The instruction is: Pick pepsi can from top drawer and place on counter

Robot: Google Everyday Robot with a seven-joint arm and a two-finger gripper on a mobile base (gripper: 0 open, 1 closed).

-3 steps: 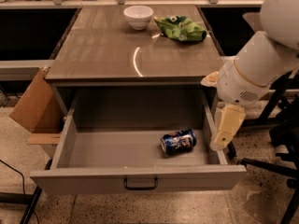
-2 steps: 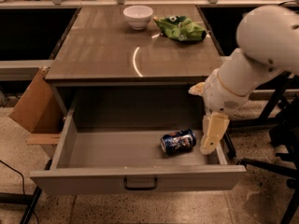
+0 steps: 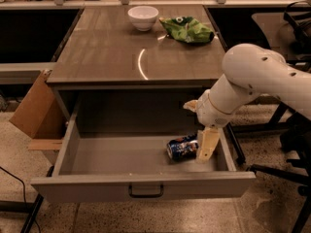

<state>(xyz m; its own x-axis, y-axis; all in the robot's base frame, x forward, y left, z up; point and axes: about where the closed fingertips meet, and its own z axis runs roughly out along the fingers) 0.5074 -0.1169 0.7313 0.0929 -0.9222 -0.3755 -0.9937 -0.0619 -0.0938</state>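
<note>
Muted greys with one blue accent.
Cream end effector (image 3: 207, 145) inside the grey top drawer (image 3: 87, 188), just beside the dark-blue, white-marked pepsi can (image 3: 182, 148); streaked grey-brown surface (image 3: 107, 52) carries a white bowl (image 3: 143, 17) and green bag (image 3: 187, 29).

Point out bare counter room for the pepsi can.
The glossy grey-brown counter is bare across front and left; white bowl and green snack bag crowd its back. The gripper hangs in the grey top drawer beside the dark-blue pepsi can.

I read no lettering anywhere: the pepsi can (image 3: 181, 148) shows only unreadable white marks on blue. My gripper (image 3: 207, 146) hangs just right of that can, inside the top drawer (image 3: 116, 155).
</note>
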